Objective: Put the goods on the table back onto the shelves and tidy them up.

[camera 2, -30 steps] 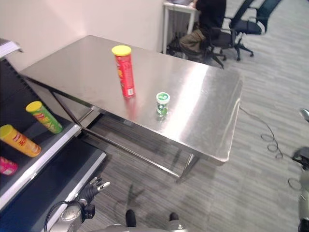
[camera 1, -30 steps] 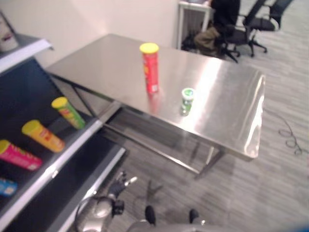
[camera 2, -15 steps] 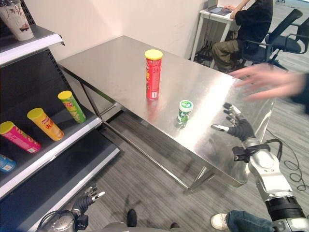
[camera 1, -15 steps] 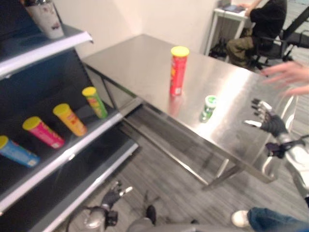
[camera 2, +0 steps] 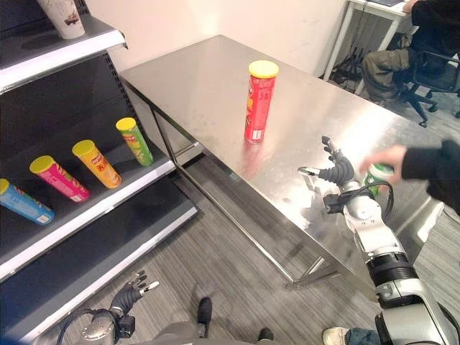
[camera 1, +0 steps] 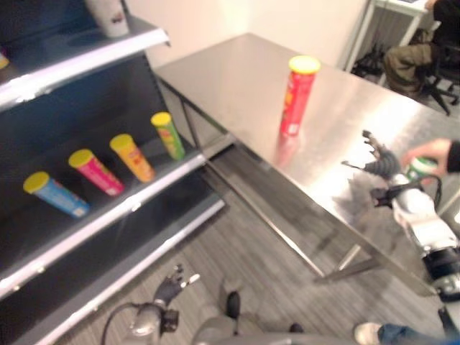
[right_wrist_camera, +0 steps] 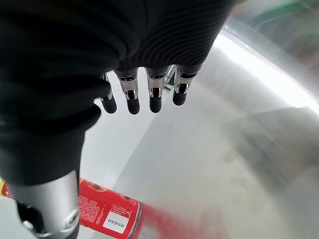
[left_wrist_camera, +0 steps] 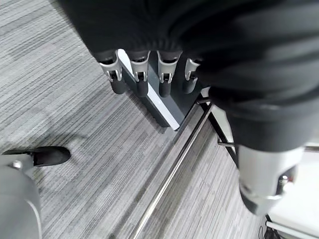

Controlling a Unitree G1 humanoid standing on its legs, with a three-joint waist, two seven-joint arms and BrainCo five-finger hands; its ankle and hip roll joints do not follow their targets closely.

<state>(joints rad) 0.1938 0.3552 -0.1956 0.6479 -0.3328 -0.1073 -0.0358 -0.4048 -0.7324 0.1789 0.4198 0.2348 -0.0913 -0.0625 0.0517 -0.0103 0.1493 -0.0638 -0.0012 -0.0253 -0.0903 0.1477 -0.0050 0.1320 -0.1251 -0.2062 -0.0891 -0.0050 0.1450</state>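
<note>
Shelf unit (camera 2: 108, 208): four tubes lie slanted on its middle tier. Steel table (camera 2: 187, 79): a red yellow-lidded crisp tube (camera 2: 259, 100) stands upright mid-table; near the right edge a person's hand (camera 2: 388, 156) grips a small green can (camera 2: 375, 175). Right hand (camera 2: 335, 169) hovers over the table beside that can, fingers spread, empty. Left hand (camera 2: 129, 293) hangs low above the floor, fingers relaxed, empty. Risk, in my judgement: reaching for the can now could strike the person's hand or tip it.

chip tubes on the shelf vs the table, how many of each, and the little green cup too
Tubes lying on the shelf: 4 (blue, pink, orange, green)
Tubes on the table: 1, the red tube
Small green cup, under a person's hand: 1
Total: 6
</note>
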